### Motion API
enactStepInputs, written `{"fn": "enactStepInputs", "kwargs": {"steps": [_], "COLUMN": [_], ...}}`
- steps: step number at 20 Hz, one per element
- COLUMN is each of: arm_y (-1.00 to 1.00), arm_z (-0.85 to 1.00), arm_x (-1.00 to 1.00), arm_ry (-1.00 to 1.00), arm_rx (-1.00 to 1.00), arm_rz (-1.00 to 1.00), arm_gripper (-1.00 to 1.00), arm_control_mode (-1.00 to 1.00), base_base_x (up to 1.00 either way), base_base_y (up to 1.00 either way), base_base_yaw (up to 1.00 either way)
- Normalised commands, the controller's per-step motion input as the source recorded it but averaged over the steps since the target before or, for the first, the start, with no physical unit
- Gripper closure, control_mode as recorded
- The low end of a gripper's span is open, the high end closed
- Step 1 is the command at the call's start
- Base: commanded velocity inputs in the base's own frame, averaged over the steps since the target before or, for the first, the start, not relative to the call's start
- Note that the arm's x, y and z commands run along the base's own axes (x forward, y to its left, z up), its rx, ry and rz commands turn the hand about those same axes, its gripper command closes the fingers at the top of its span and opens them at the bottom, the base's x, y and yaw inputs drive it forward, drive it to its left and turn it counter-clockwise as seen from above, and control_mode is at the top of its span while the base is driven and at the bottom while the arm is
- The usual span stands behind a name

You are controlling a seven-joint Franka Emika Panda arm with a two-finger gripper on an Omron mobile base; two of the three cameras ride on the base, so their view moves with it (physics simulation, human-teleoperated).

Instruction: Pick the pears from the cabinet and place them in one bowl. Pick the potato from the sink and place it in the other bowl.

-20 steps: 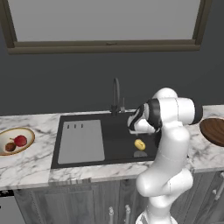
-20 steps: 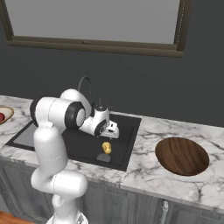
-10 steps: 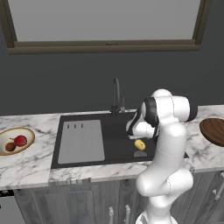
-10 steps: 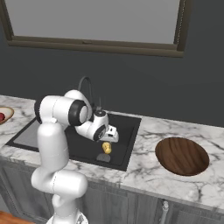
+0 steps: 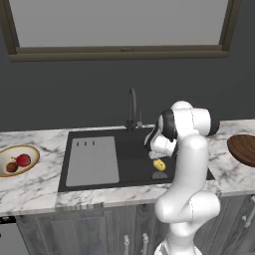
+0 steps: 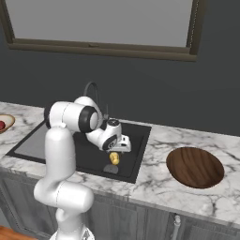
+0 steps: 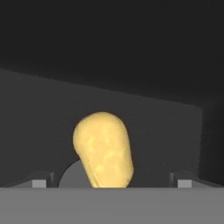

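- We see the potato (image 7: 103,149) lying on the dark floor of the sink (image 5: 127,149), in the right part of the basin; from the left base camera it shows as a small yellow lump (image 5: 159,165) with a grey round drain just in front of it.
- In the hand camera the potato fills the middle of the frame, tilted, between our two finger tips (image 7: 39,183), which stand wide apart on either side and do not touch it.
- Our gripper (image 6: 116,151) is open and empty, hanging just above the potato with the hand pointed down into the basin.
- From the right base camera we see the potato (image 6: 114,158) directly under the hand, near the front right corner of the sink (image 6: 136,136).
- The ribbed grey drainboard (image 5: 93,159) takes up the left part of the sink, and the dark curved tap (image 5: 131,107) rises behind the basin.
- The dark bowl (image 6: 195,167) sits on the marble counter (image 6: 159,187) to the right of the sink, well apart from the potato; we see nothing in it.
- The tan bowl (image 5: 29,151) sits at the far left of the counter, well apart from the sink.
- Both pears lie in the tan bowl: the red pear (image 5: 23,160) and the brown pear (image 5: 12,167) just beside it, touching or nearly so.
- Behind the counter we see a dark wall and a window (image 5: 119,25) with a dark frame.
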Motion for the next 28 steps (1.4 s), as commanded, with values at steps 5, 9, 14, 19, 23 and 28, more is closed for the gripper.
{"fn": "enactStepInputs", "kwargs": {"steps": [5, 9, 14, 19, 23, 28], "arm_y": [0.14, 0.15, 0.00, 0.00, 0.00, 0.00], "arm_z": [-0.15, -0.06, 0.00, -0.12, -0.43, -0.26], "arm_x": [0.00, 0.06, 0.10, 0.12, 0.03, 0.02], "arm_ry": [0.04, 0.03, 0.01, 0.00, 0.09, 0.02], "arm_rx": [0.00, 0.00, 0.00, 0.00, 0.00, 0.00], "arm_rz": [0.00, 0.00, 0.00, 0.00, 0.00, 0.00], "arm_gripper": [-1.00, -1.00, -1.00, -1.00, -1.00, -1.00], "arm_control_mode": [-1.00, -1.00, -1.00, -1.00, -1.00, -1.00], "base_base_x": [0.00, 0.00, 0.00, 0.00, 0.00, 0.00], "base_base_y": [0.00, 0.00, 0.00, 0.00, 0.00, 0.00], "base_base_yaw": [0.00, 0.00, 0.00, 0.00, 0.00, 0.00]}}
